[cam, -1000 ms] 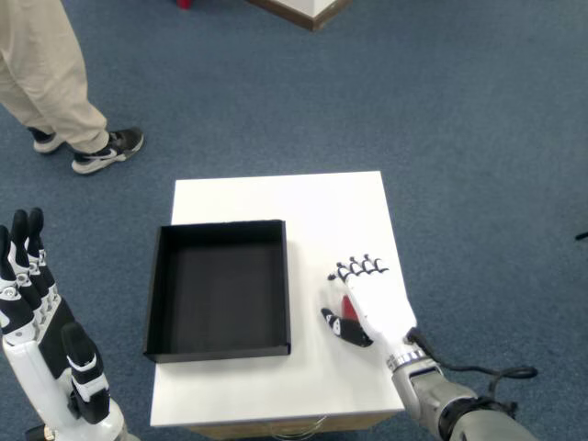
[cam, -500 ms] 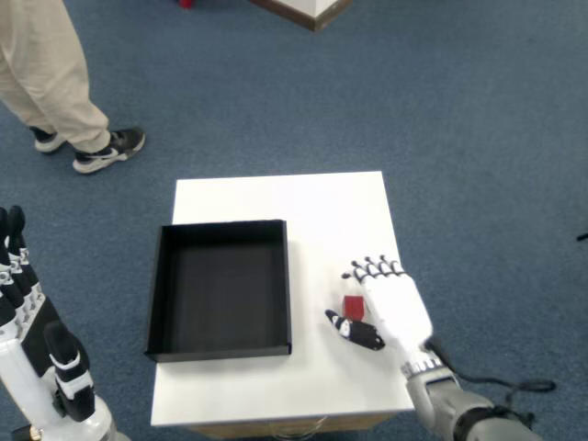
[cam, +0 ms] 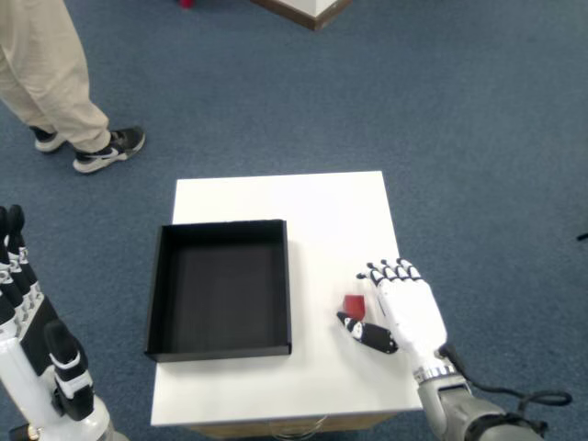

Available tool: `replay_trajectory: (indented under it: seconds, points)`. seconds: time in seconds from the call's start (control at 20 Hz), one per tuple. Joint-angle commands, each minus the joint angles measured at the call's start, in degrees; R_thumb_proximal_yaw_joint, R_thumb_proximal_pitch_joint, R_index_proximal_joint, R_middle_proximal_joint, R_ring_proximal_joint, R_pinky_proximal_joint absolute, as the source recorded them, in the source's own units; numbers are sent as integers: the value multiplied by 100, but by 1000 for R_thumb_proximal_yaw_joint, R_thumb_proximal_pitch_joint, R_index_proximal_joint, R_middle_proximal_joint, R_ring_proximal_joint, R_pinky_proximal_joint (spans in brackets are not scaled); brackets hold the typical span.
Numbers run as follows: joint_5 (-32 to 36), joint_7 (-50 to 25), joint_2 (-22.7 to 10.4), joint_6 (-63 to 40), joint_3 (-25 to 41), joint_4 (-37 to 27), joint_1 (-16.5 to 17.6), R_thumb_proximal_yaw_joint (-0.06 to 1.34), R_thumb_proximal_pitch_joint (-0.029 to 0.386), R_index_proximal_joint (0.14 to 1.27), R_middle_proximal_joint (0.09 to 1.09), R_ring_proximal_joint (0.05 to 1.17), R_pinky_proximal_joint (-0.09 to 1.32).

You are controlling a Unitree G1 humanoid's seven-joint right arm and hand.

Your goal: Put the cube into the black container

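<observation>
Hovering palm-down over the right edge of the white tabletop (cam: 303, 197), the white robot hand (cam: 404, 308) is holding nothing, its black-tipped fingers (cam: 390, 271) stretching forward side by side and its thumb (cam: 367, 333) jutting out toward the left. The small red cube (cam: 353, 304) is sitting on the tabletop just beside the robot hand, in the gap between the thumb and the fingers; whether the thumb is touching it cannot be told from the head view. Farther left, apart from the cube, the black container (cam: 161, 276), a shallow square tray with low walls, is lying on the left half of the tabletop with nothing inside it. The robot's other hand (cam: 37, 340) is rising at the bottom left corner of the view, off the tabletop, fingers pointing up. Blue carpet (cam: 478, 119) is surrounding the tabletop on all sides. At the top left, a person's legs in beige trousers (cam: 41, 69) are standing on the carpet, a black-and-white sneaker (cam: 110, 152) pointing right. A light wooden furniture corner (cam: 308, 9) is showing at the top edge.
</observation>
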Motion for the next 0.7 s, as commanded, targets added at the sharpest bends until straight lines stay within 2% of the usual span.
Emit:
replay_trajectory:
  seconds: [0.05, 0.7]
  points:
    - [109, -209, -145, -144, -102, 20, -142, 672, -17, 506, 305, 267, 192]
    - [126, 216, -245, -32, -127, 52, -188, 711, -17, 507, 288, 254, 159]
